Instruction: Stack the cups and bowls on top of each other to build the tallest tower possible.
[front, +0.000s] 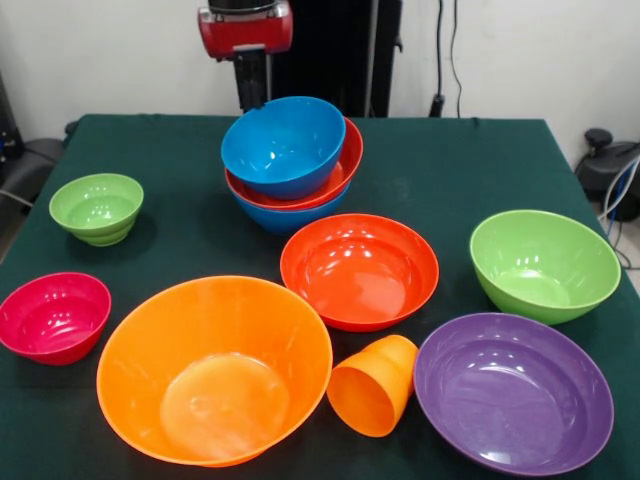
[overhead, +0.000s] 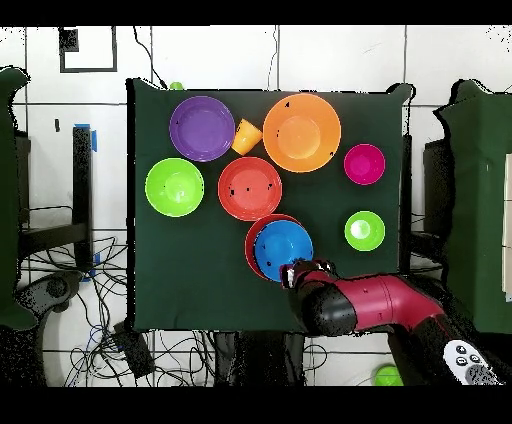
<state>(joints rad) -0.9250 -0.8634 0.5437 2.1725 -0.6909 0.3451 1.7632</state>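
A pile of three nested bowls stands at the table's back middle. It has a blue bowl at the base, a red-orange bowl in it, and a tilted blue bowl on top. The pile also shows in the overhead view. The small orange cup lies on its side between the large orange bowl and the purple bowl. A second red-orange bowl sits at the centre. My gripper is at the pile's robot-side edge, and it shows above the top bowl's back rim in the front view.
A large green bowl sits at the right. A small green bowl and a magenta bowl sit at the left. The red arm reaches in from the table's robot side. Cables lie on the floor round the table.
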